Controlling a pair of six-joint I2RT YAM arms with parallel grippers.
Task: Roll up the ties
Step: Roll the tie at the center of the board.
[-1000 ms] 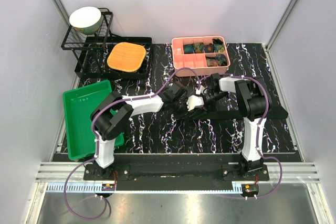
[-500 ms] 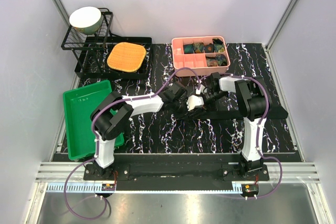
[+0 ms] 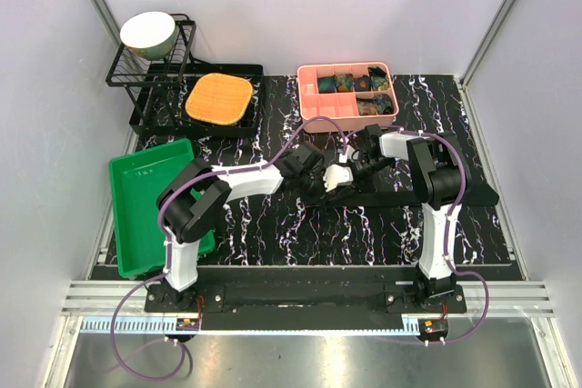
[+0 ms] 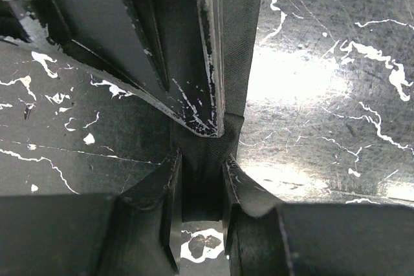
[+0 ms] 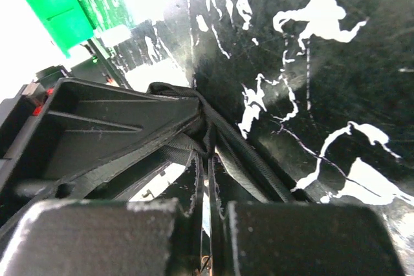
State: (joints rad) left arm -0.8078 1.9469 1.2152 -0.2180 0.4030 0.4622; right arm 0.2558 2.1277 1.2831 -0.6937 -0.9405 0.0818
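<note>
Mid-table, left fingers (image 4: 145, 224), right fingers (image 5: 310, 237) pinch black tie (image 4: 202, 172); pinched end hidden.

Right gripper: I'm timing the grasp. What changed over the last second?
The right gripper closed its jaws, pinching a fold of the black tie right beside the left gripper. Neither arm visibly shifted. The left gripper stayed clamped on the tie, whose long tail lies stretched out as before.
</note>
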